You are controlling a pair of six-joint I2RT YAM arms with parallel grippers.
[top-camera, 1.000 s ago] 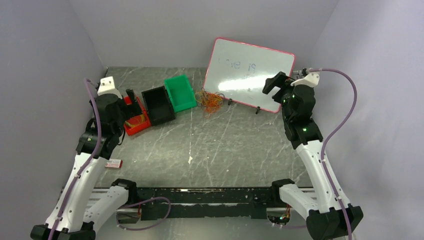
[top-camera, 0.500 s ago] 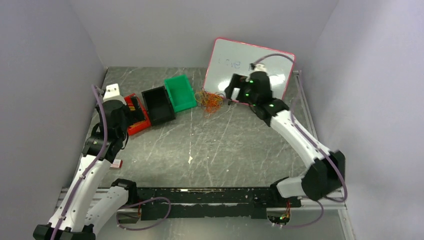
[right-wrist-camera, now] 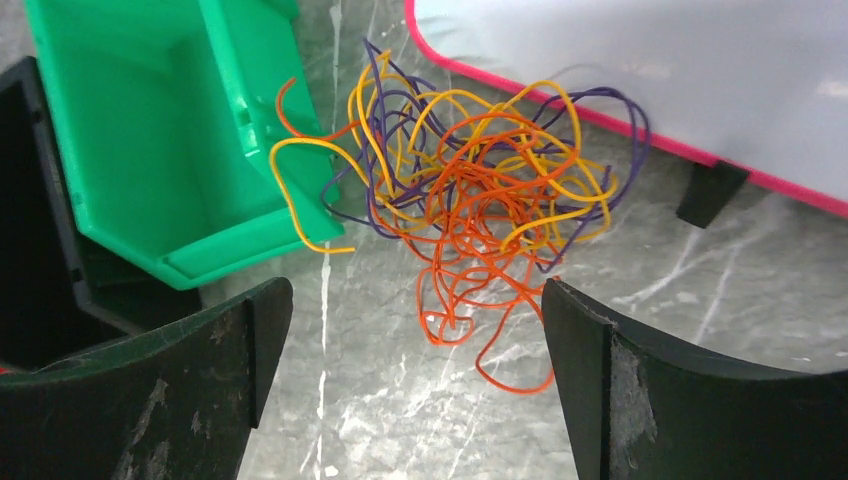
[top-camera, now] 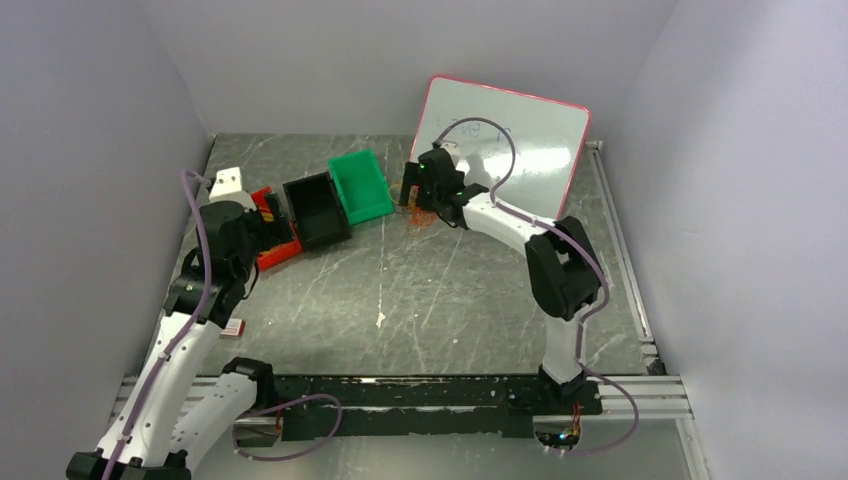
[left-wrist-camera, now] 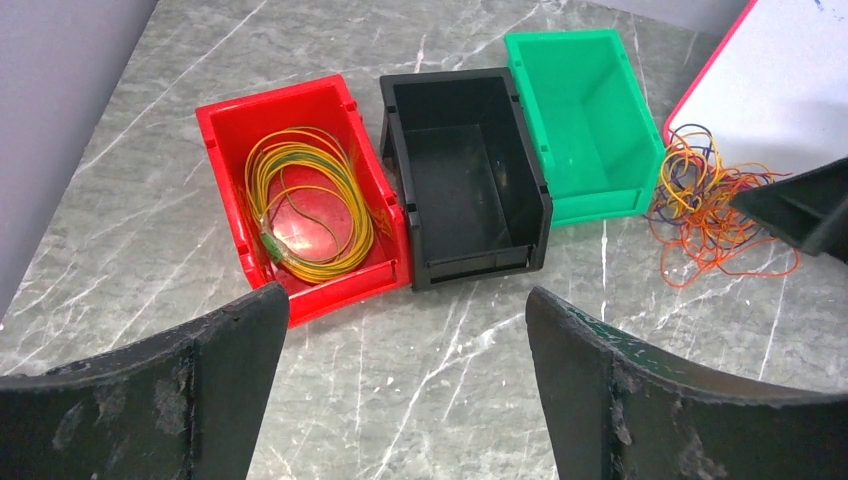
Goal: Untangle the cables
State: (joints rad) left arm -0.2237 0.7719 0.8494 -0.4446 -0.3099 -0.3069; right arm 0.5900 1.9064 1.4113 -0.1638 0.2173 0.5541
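Found the cables (right-wrist-camera: 470,190) in one loose knot of orange, yellow and dark purple strands on the table (top-camera: 400,290), at the far middle. Found the knot wedged between the green bin (right-wrist-camera: 150,120) on its left and the foot of the whiteboard (right-wrist-camera: 650,60) on its right and far side. Saw one yellow loop lapping against the bin's near right corner; could not rule out a strand hanging inside. Saw a few orange loops trailing toward the near side, loosest of the lot. Made out no real long axis: roughly round, perhaps a little wider left to right than near to far.

Found the right gripper (right-wrist-camera: 412,300) poised right over the knot's near edge, jaws spread wide and gripping nothing. Saw the orange tails lying in the gap and the bulk of the knot just beyond the fingertips. Judged this arm by far the nearer and gave it the first pick. Reckoned on a short drop and a slight reach farther to set the pads either side of the orange loops.

Found the left gripper (left-wrist-camera: 405,300) well apart to the left, by the red bin (left-wrist-camera: 230,130), likewise wide and holding nothing. Found it facing across the red bin, the black bin (left-wrist-camera: 465,180) and the green bin toward the knot. Noted a coiled yellow-green cable (left-wrist-camera: 310,215) lying inside the red bin, clear of the tangle.
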